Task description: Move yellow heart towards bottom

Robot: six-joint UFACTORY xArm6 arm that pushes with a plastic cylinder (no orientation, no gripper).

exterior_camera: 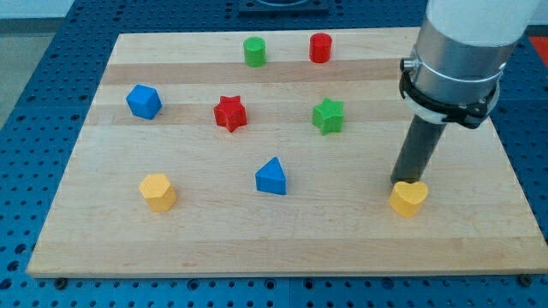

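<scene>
The yellow heart (408, 198) lies on the wooden board near the view's bottom right. My tip (404, 181) stands right at the heart's upper edge, touching or almost touching it from the view's top side. The dark rod rises from there up to the arm's white body at the view's top right.
A yellow hexagon block (157, 192) and a blue triangle (271, 177) lie to the heart's left. A red star (229, 113), green star (328, 115) and blue block (144, 101) sit mid-board. A green cylinder (254, 51) and red cylinder (320, 48) stand near the top edge.
</scene>
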